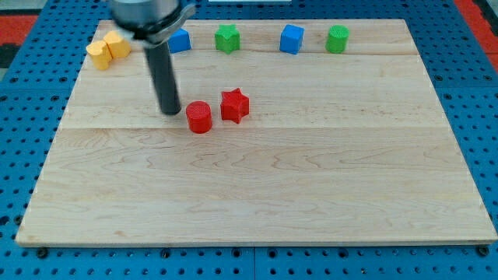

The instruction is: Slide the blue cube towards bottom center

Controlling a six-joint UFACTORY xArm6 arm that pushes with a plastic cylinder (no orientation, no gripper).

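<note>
A blue cube sits near the view's top, right of centre, between a green star-shaped block and a green cylinder. A second blue block lies near the top left, partly hidden behind my rod. My tip rests on the board at the left of centre, just left of a red cylinder and well below and left of the blue cube.
A red star sits right of the red cylinder. Two yellow blocks lie together at the top left corner. The wooden board lies on a blue perforated table.
</note>
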